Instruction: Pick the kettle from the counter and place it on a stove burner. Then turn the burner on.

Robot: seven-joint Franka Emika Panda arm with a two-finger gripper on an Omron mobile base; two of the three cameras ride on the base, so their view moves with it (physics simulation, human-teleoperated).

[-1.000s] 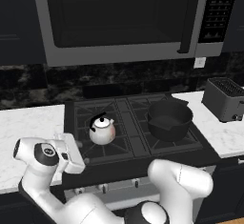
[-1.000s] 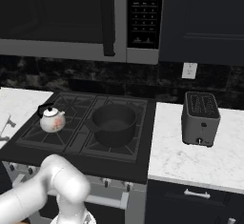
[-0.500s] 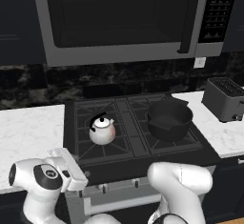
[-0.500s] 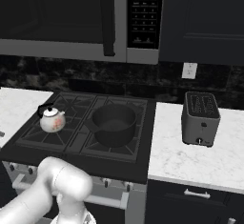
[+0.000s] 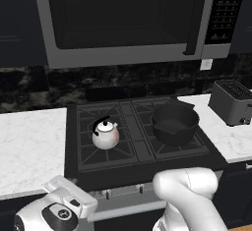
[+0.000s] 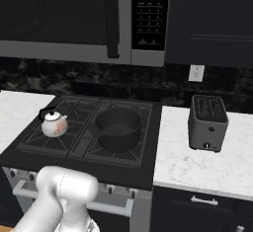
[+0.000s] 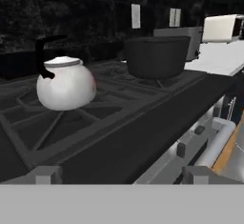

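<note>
The small pale kettle (image 5: 105, 134) (image 6: 53, 124) with its black arched handle stands upright on the front left stove burner (image 5: 105, 155), off the white marble counter (image 5: 29, 146). My hand (image 5: 69, 198) hangs low in front of the stove's front left corner. In the hand view my gripper (image 7: 123, 175) is open with nothing between its fingertips (image 7: 45, 174). It looks across the cooktop's front edge at the kettle (image 7: 65, 87), which is well apart from it. Small control knobs (image 7: 181, 149) line the stove's front panel to the right.
A wide black pot (image 5: 174, 124) (image 6: 117, 125) sits on the front right grate. A toaster (image 6: 207, 122) stands on the right counter. A microwave (image 5: 123, 18) hangs over the cooktop. The oven handle (image 7: 214, 144) runs below the knobs.
My hand has drawn back from over the stove's left edge to in front of its front left corner. The kettle and pot have stayed put.
</note>
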